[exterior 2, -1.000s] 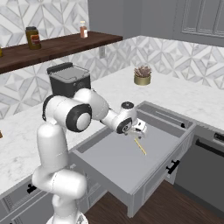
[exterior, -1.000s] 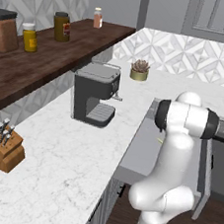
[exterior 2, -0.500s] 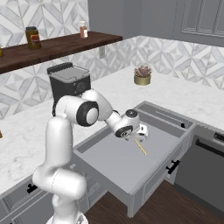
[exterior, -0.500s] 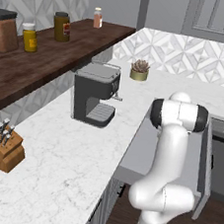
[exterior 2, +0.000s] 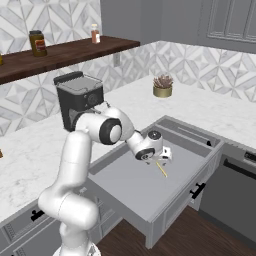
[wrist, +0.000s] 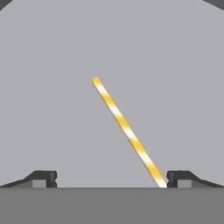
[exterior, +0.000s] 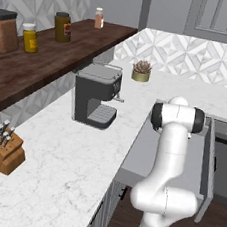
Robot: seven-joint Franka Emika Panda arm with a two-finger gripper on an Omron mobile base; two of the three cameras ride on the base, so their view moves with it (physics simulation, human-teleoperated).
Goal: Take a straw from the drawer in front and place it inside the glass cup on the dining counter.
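A white robot arm reaches down into a wide, shallow grey drawer (exterior 2: pixel 150 197) that stands pulled out from under a white, grey-veined marble counter (exterior 2: pixel 40 145). Its two-finger gripper (exterior 2: pixel 161 159) hangs just above a thin yellow-and-white striped straw (exterior 2: pixel 161 169), which lies flat on the plain grey drawer floor. The jaws are spread wide apart and nothing is between them.

This looks like the first step of the task: the approach to pick up the straw. The straw has not been lifted, and the glass cup and dining counter come later.

In the hand view, the straw (wrist: pixel 127 131) runs diagonally from the upper middle down to the lower right, ending right beside the right-hand dark fingertip (wrist: pixel 181 178). The other fingertip sits well off to the left. The next move likely calls for shifting or turning the gripper so the straw lies squarely between the fingers, then lowering and closing on it. The straw is thin and lies flat, so the fingers must get very low.

The right base view shows the gripper, the straw and the drawer's black bar handle (exterior 2: pixel 198 190). In the left base view the arm's own white body blocks the straw, though a black coffee machine (exterior: pixel 96 95) and a wooden knife block (exterior: pixel 0 149) on the counter appear there.
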